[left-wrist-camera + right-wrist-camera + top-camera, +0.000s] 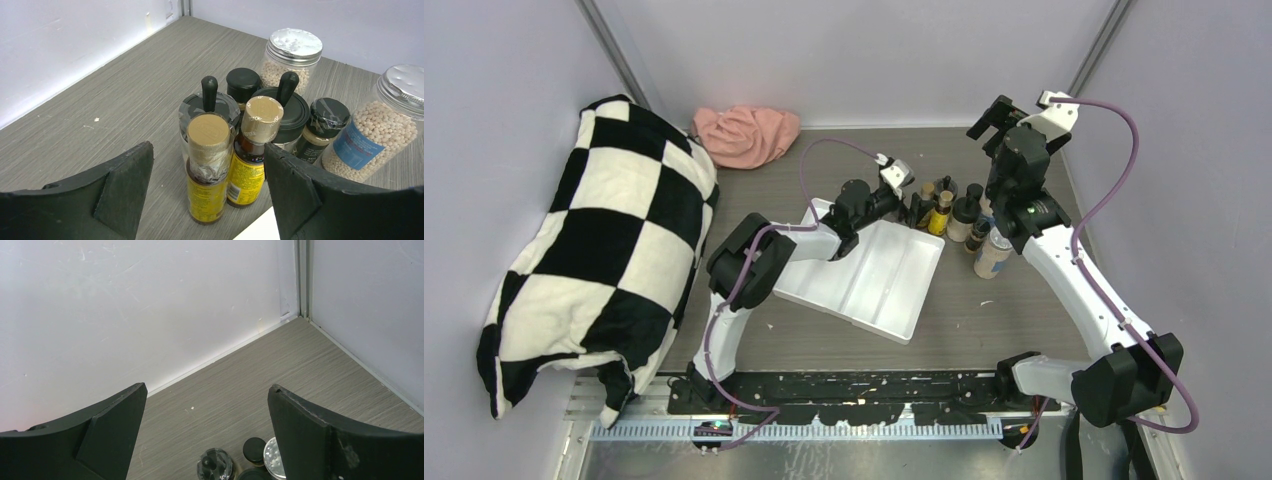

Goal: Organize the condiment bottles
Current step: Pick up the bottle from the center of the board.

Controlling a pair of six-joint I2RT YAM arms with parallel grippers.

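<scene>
**Left end effector lined up on the front yellow bottle**

Nearest us lies the white tray (879, 280), and we see no bottle in it. All eight condiment bottles (954, 212) stand upright in one tight cluster on the worktop (984, 320), just beyond the tray's far corner. We judge that the sorting is only at its first pick.

The left end effector (207, 150) is released. Its jaws stand wide on either side of the two yellow bottles and touch neither. The front yellow bottle (206, 175) sits about midway between the jaws, and the second (252, 162) touches it on the right. The next move, as we read it, is to take the front one alone. That calls for a slight shift left, so that the right jaw slips between the pair instead of pinching both or tipping the neighbour.

Behind them stand two jars (209, 107) with knobbed black lids, then two dark bottles (242, 85). Farthest are two silver-lidded shakers (292, 55) full of pale beads.

The right end effector (207, 386) hangs high over the cluster, jaws fully apart and holding nothing.

Neither yellow label has print that we can make out. The second bottle's cap carries raised letters that we cannot read with confidence. The blue label on the right-hand shaker is also illegible.
</scene>
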